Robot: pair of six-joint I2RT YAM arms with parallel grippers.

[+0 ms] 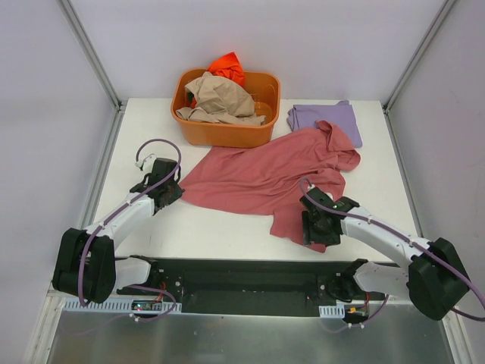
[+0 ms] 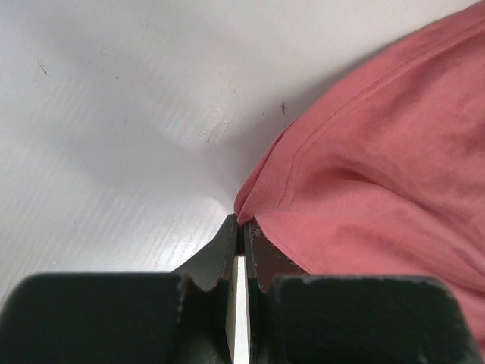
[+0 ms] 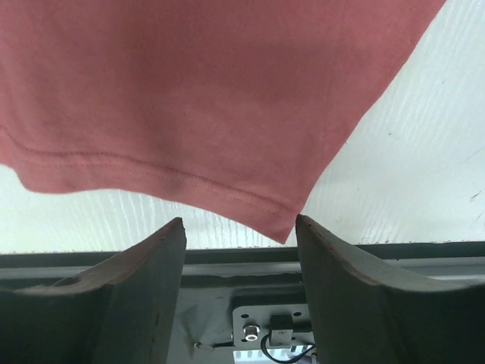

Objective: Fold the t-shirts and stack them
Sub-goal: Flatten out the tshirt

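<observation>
Rose-red t-shirt (image 1: 265,176) spread, rumpled, mid tabletop (image 1: 204,227). Left end effector (image 2: 241,224) — fingers pinched together on shirt's left hem corner. Right end effector (image 3: 239,221) — fingers wide apart at near-right hem, gripping nothing. Lavender t-shirt (image 1: 326,117) lies far right, beside orange tub (image 1: 227,135).

Robotics lab test cell, not home. Bare white counter (image 1: 151,220) boxed in by plain white panels (image 1: 38,114) on aluminium frame posts (image 1: 89,51). 2 robot arms, left arm (image 1: 125,214) and right arm (image 1: 379,235), bolted to black base plate (image 1: 242,277) at near edge. Purple cables (image 1: 158,141) loop loose. Sheet-metal shelf (image 1: 242,337) in front. Only household items: orange tub (image 1: 227,135) with beige and bright orange clothes in it, rose-red t-shirt (image 1: 258,178), lavender t-shirt (image 1: 326,117).
</observation>
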